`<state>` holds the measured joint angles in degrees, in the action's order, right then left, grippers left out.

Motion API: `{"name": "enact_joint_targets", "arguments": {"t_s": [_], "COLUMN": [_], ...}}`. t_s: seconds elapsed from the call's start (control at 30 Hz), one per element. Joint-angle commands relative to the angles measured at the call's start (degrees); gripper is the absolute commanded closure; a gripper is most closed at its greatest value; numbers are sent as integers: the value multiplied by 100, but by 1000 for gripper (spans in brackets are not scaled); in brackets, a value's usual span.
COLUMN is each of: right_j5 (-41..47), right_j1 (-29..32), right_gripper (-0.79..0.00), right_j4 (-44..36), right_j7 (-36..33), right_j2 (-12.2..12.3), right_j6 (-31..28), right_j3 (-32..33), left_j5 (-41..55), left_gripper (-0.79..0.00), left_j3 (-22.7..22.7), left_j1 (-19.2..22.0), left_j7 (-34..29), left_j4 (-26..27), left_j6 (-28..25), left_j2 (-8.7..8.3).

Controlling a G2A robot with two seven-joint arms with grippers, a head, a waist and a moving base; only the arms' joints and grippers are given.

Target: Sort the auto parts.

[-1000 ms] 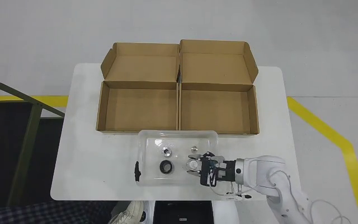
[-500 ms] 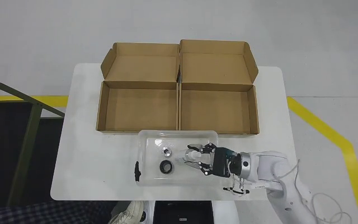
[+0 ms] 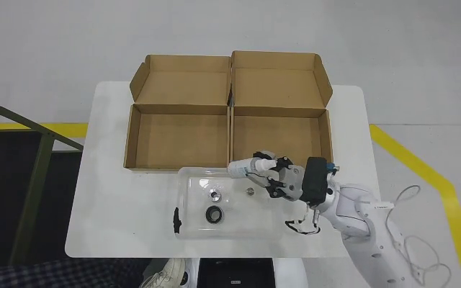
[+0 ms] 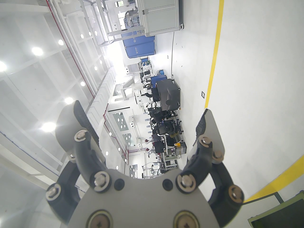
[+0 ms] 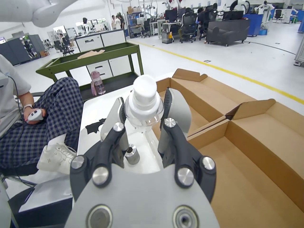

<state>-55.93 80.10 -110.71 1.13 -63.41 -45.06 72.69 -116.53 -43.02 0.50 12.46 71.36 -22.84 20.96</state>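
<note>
1. Top view: a white surface (image 3: pixel 108 216) carries two open cardboard boxes, the left box (image 3: pixel 178 140) and the right box (image 3: pixel 277 140), touching side by side.
2. A clear tray (image 3: pixel 189 180) sits just in front of them.
3. The right end effector (image 3: pixel 261 167) pinches a white-capped part (image 3: pixel 238 168) over the tray's far rim, beside the right box's near wall.
4. The left end effector (image 4: pixel 142 122) is spread, holding nothing.
5. In the tray lie a black ring (image 3: pixel 214 214), a silver nut (image 3: pixel 214 194) and a small metal piece (image 3: pixel 250 191).

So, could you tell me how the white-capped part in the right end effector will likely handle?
The white-capped part looks smooth and rounded, so it may slip or twist in the right end effector. Its clear body suggests something light, possibly fragile.
</note>
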Motion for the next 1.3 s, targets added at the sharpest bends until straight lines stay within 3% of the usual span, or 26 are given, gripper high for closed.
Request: {"name": "enact_joint_targets", "arguments": {"t_s": [0.0,0.7,1.03,1.27], "right_j5": [91,377,-845,-1186], "right_j1": [-28,-408,-686,-904], "right_gripper": [0,0,0,0], "right_j4": [30,330,307,538], "right_j7": [62,472,-4,-313], "right_j2": [-6,-114,-211,-278], "right_j6": [19,476,1672,2211], "right_j3": [-4,-232,-656,-861], "left_j5": [0,0,0,0], "left_gripper": [-785,-785,-785,-785], "left_j3": [0,0,0,0], "left_j1": [0,0,0,0], "left_j7": [0,0,0,0], "left_j4": [0,0,0,0], "left_j6": [0,0,0,0], "left_j2": [0,0,0,0]}}
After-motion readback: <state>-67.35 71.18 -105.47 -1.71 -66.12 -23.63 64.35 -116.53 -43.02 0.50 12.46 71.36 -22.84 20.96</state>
